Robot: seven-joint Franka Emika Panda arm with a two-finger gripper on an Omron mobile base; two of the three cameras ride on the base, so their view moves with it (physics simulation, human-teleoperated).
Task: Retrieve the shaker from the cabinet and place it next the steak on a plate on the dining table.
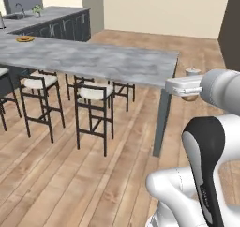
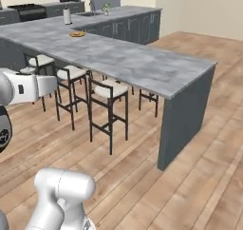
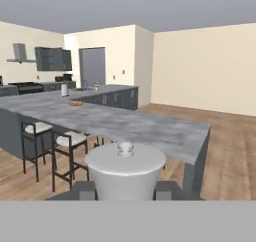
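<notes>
the gripper [image 3: 125, 191] is clamped on the shaker [image 3: 125, 168], carried upright near the dining table's [image 1: 108, 62] end so nothing spills; the plate [image 1: 25, 39] sits far along, steak probably on it.

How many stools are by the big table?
At least 4 black-framed stools in the right base view: 3 with pale cushions (one nearest the table's end, one in the middle, one farthest) and the legs of another under the table. More may be hidden beyond.

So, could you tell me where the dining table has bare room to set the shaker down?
The dining table is bare from its near end back to the plate. The stools crowd the floor along its near side. The gripper holds the shaker.
</notes>
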